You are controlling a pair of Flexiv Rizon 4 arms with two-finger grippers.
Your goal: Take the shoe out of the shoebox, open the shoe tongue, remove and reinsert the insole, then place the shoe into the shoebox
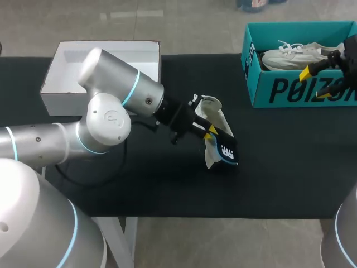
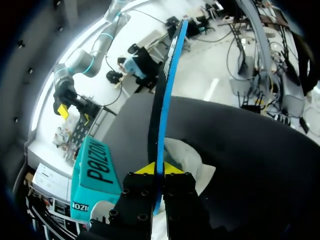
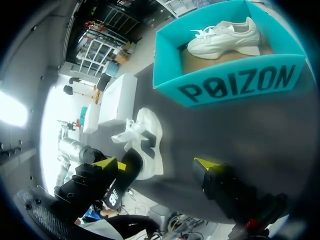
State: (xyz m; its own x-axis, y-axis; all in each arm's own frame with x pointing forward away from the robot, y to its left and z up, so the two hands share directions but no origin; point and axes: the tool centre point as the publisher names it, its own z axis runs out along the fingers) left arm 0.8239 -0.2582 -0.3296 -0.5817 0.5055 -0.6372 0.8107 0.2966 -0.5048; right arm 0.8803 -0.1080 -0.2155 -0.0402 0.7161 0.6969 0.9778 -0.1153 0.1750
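Note:
A white shoe point(image 1: 212, 114) lies on the black table, laces showing in the right wrist view point(image 3: 147, 135). My left gripper point(image 1: 208, 132) is shut on a dark insole point(image 1: 224, 149) with a blue edge, held just above and beside the shoe. In the left wrist view the insole point(image 2: 164, 95) stands edge-on between the left gripper's point(image 2: 159, 169) tips, over the shoe point(image 2: 187, 155). My right gripper point(image 1: 315, 84) hangs open at the front of the teal shoebox point(image 1: 290, 92), holding nothing. From the right gripper point(image 3: 156, 165) the insole point(image 3: 125, 172) shows off to the left.
A second white shoe point(image 1: 293, 54) lies inside the teal shoebox point(image 3: 225, 87). A white open box point(image 1: 100, 67) stands at the table's back left. The table's front edge runs well below the held insole.

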